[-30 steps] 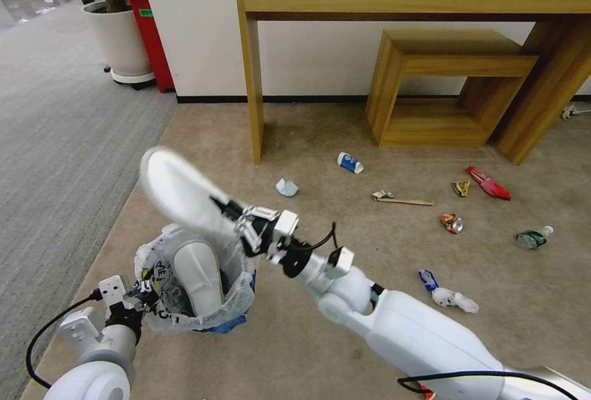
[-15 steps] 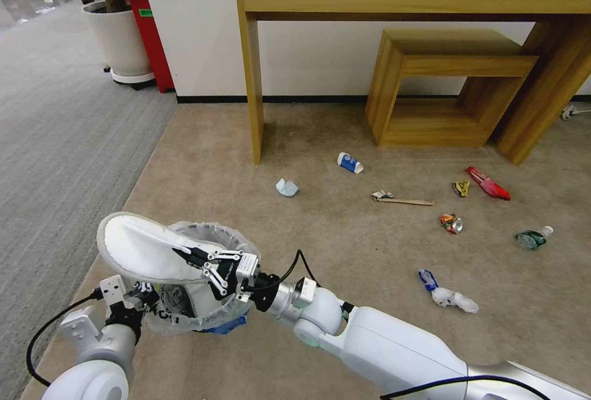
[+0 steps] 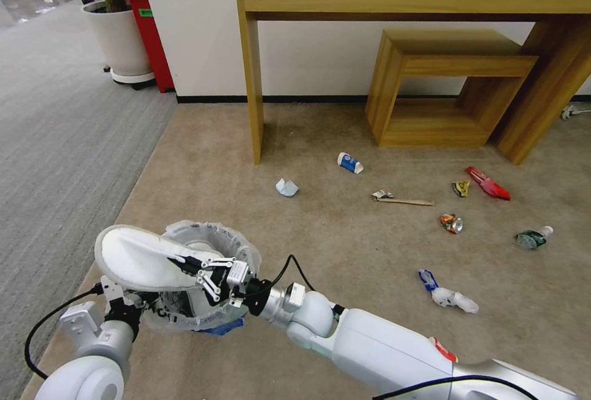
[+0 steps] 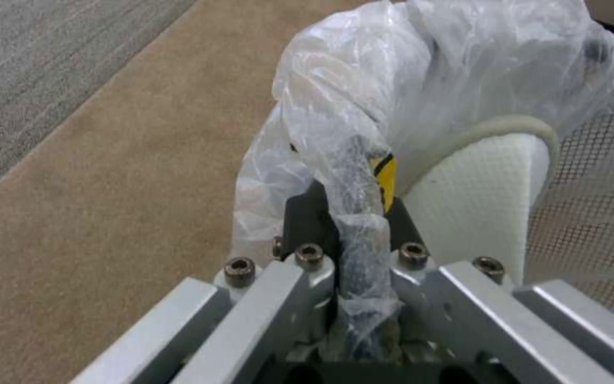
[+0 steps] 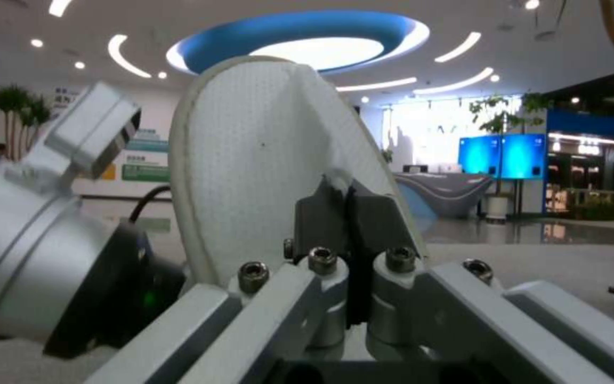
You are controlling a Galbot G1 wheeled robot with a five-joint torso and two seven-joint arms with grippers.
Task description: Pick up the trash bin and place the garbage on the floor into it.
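Pinched between the pads of the right gripper (image 3: 196, 269), a white slipper (image 3: 138, 255) is held flat across the mouth of the trash bin (image 3: 231, 246), seemingly so it can be dropped inside. The bin's bagged rim is clamped by the left gripper (image 3: 132, 303), keeping it raised above the beige carpet (image 3: 345, 246), where a crushed can (image 3: 451, 223) and plastic bottle (image 3: 532, 238) remain.

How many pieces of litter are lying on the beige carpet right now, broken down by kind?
wrappers: 3 (two red wrappers, yellow wrapper)
blue-white cup: 1
crumpled paper: 1
wooden stick: 1
crushed can: 1
plastic bottle: 1
blue-and-white plastic scrap: 1
Total: 9
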